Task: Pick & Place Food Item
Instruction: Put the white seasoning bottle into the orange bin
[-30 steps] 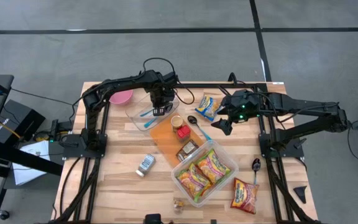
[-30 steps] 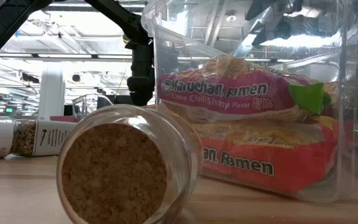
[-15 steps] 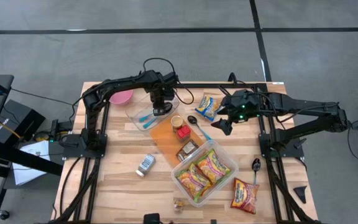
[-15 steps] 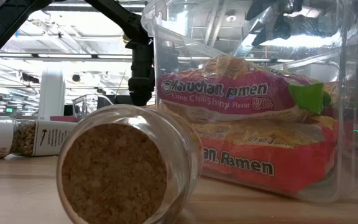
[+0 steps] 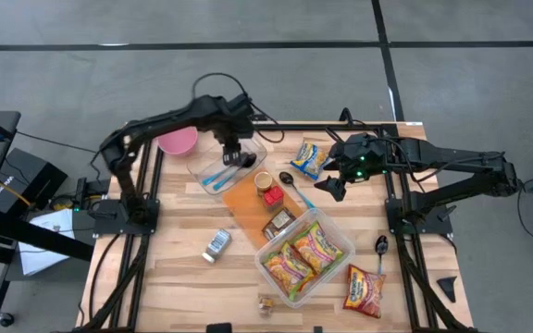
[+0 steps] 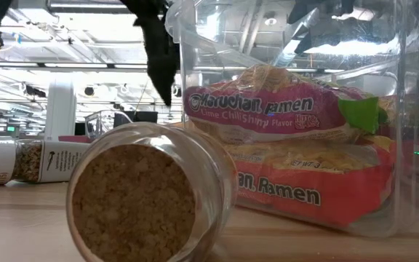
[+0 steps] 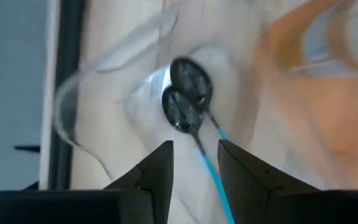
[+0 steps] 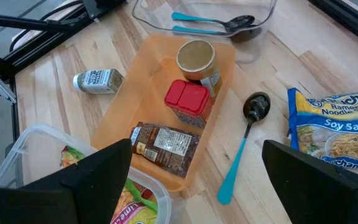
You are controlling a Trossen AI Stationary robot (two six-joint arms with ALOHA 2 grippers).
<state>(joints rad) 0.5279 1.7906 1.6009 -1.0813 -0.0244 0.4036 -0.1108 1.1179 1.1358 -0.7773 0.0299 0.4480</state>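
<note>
Lifted off the clear container [image 5: 198,168] over the last second, with fingers gone from pinched shut to a narrow gap: left gripper [image 5: 234,155], now empty just above it. Inside the container, side by side, two blue-handled spoons [image 7: 187,102], dark bowls touching. Reads as a release just made, the placing step closing out. Beside the container, an orange tray [image 5: 241,199] holding a jar [image 5: 264,179], a red-lidded tub [image 5: 272,195] and a brown packet [image 5: 278,223]. Past that, a third spoon [image 5: 294,185] on the desk [image 5: 183,277] and a soy sauce ramen packet [image 5: 309,158]. Hovering near these, right gripper [image 5: 333,188], fingers spread wide, holding nothing. Next, most likely: draw the left arm up past the container wall, then settle on a fresh item.
</note>
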